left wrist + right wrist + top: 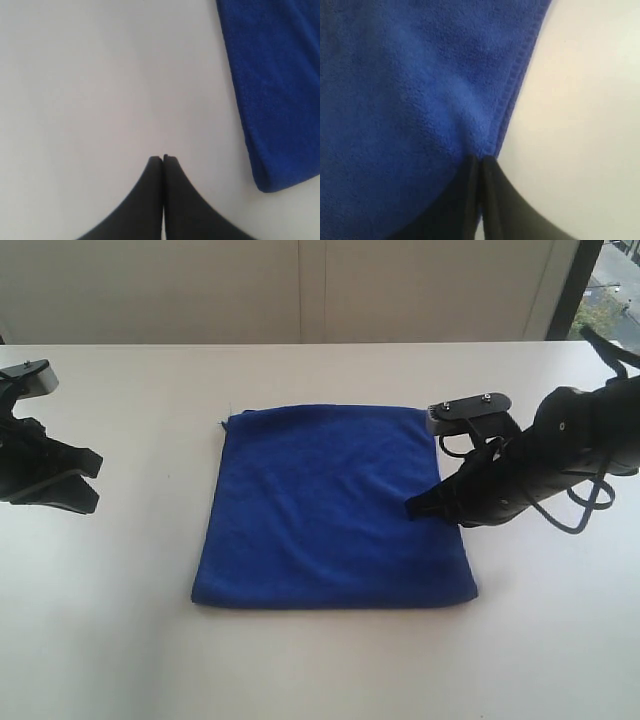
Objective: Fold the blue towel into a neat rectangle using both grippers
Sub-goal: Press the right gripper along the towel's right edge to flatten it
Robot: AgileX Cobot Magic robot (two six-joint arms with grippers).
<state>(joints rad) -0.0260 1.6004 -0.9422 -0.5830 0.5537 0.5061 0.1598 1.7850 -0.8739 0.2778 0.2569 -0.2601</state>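
Observation:
The blue towel (320,500) lies flat as a near-square on the white table, between the two arms. My right gripper (412,508) reaches in from the right and sits at the towel's right edge. In the right wrist view its black fingers (481,159) are closed on nothing just above the stitched hem of the towel (410,100), and a soft crease runs up to the tips. My left gripper (97,480) stays off to the left, well apart from the cloth. Its fingers (163,157) are pressed together over bare table with nothing in them, and one corner of the towel (280,90) shows beside them.
The white table (320,660) stretches around the towel on all sides. A pale wall runs along the table's far edge, with a strip of window (610,290) at the back right. A cable loops under the right arm (585,505).

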